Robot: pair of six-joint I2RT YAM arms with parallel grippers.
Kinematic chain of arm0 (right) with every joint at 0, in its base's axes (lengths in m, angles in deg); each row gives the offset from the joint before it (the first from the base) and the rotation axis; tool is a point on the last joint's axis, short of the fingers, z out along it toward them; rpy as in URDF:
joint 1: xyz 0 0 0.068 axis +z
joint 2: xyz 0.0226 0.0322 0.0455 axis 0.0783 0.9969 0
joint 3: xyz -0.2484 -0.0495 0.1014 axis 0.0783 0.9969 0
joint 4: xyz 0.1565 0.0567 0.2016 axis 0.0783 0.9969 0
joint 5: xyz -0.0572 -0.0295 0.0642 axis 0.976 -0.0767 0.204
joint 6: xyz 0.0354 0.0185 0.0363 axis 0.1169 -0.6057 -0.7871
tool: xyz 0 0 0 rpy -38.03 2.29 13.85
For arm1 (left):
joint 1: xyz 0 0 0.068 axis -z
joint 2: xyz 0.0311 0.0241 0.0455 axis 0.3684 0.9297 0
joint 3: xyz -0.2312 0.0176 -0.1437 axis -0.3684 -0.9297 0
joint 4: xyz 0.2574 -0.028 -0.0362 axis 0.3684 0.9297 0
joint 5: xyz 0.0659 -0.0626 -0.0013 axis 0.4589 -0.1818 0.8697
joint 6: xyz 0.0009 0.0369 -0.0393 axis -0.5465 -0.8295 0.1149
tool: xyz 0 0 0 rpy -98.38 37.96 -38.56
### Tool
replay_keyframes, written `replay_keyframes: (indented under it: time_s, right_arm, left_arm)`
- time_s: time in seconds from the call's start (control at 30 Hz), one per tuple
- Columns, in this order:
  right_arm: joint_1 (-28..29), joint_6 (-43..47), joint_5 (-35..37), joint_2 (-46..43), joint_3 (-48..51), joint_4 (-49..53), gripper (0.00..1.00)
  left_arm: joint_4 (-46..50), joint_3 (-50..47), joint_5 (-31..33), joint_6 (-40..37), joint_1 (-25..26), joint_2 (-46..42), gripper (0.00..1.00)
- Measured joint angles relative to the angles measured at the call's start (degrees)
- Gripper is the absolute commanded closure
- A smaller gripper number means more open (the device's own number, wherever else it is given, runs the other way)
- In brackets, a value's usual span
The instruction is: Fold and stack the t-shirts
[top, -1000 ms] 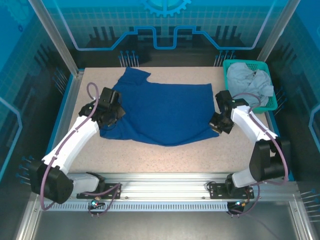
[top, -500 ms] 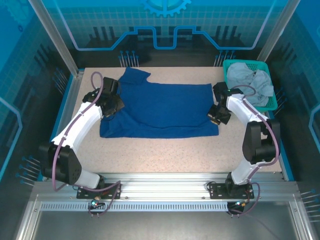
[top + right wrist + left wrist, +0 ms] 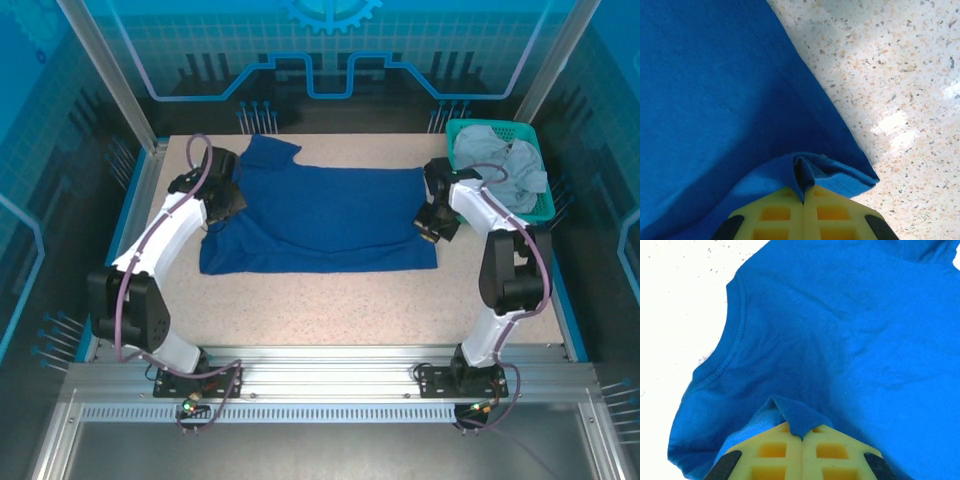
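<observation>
**A:** Where's the blue shirt (image 3: 320,220)?

**B:** Flat across the middle of the table (image 3: 330,310), running left to right, one sleeve poking out at the far left; its near edge lies straight; the grey shirt (image 3: 500,165) sits bunched in the basket (image 3: 478,124) at the far right corner.

**A:** And the jaws?

**B:** Both pairs are pressed together on blue cloth; the left jaws pinch a small tent of fabric at the shirt's left side, near the sleeve seam in the left wrist view; the right jaws pinch a turned-up bit by the hem corner, with a second layer lying flat beneath it.

**A:** Which step is it, do you reckon?

**B:** A first fold of the blue shirt, I'd say; the left arm (image 3: 165,245) and right arm (image 3: 500,225) each hold one end of it, the right fairly low, the left still higher, and the held layer looks about ready to be laid down; the folding is far from done and the stacking not begun.

**A:** What does the next move call for?

**B:** Both ends should travel together, at the same height and pace, so no crease forms between them; set the held edge square on the layer below; then part the jaws and lift straight up, since a sideways pull would likely drag the fold open.

**A:** Anything you can't make out?

**B:** How far the held layer reaches; the arms cover both ends in the top view.
</observation>
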Motion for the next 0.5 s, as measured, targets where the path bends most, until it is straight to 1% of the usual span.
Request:
replay_keyframes:
  time_s: [0.5]
  right_arm:
    - [0.0, -0.7, 1.22, 3.32, -4.52, 1.14, 1.0]
  left_arm:
    - [-1.73, 2.95, 0.35, -3.17, -1.7, 4.57, 1.0]
